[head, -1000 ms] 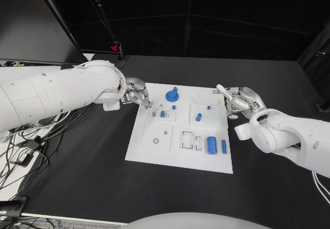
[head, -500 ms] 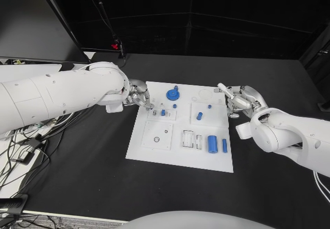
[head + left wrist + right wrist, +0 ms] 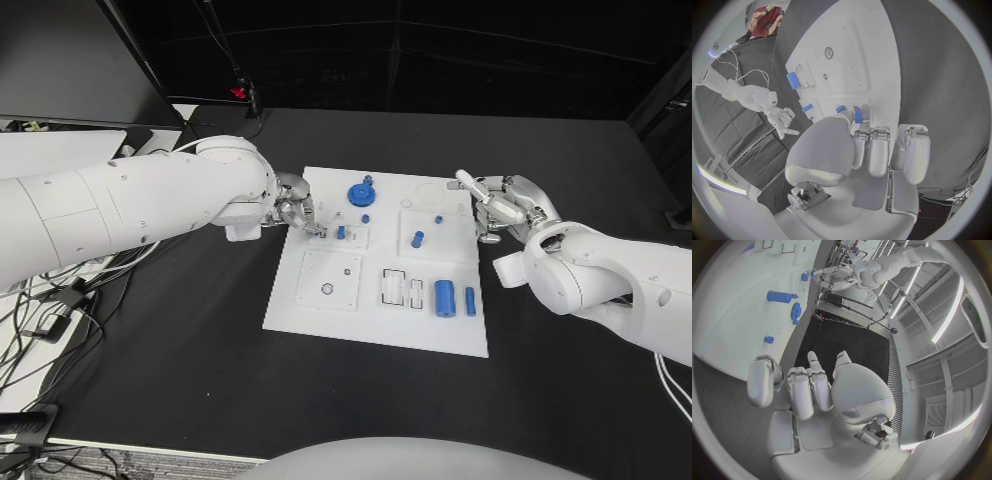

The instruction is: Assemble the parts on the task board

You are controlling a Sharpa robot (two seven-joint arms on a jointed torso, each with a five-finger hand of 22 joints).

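Note:
The white task board (image 3: 329,318) lies in the middle of the black table. On it are a blue gear (image 3: 361,196), small blue pegs (image 3: 340,234) (image 3: 417,240) and two blue cylinders (image 3: 446,298) side by side. My left hand (image 3: 296,212) hovers at the board's upper left edge, with a small blue peg (image 3: 857,114) between its thumb and fingertip. My right hand (image 3: 499,210) hangs by the board's right edge with its fingers loosely bent and nothing in them. The gear (image 3: 796,311) is also in the right wrist view.
Empty slots and recesses (image 3: 392,287) mark the board's lower half. Cables (image 3: 58,300) trail off the table's left side. Bare black tabletop (image 3: 361,400) lies in front of the board.
My left hand has crept rightward onto the board's edge, closer to the small pegs. The right hand has hardly moved.

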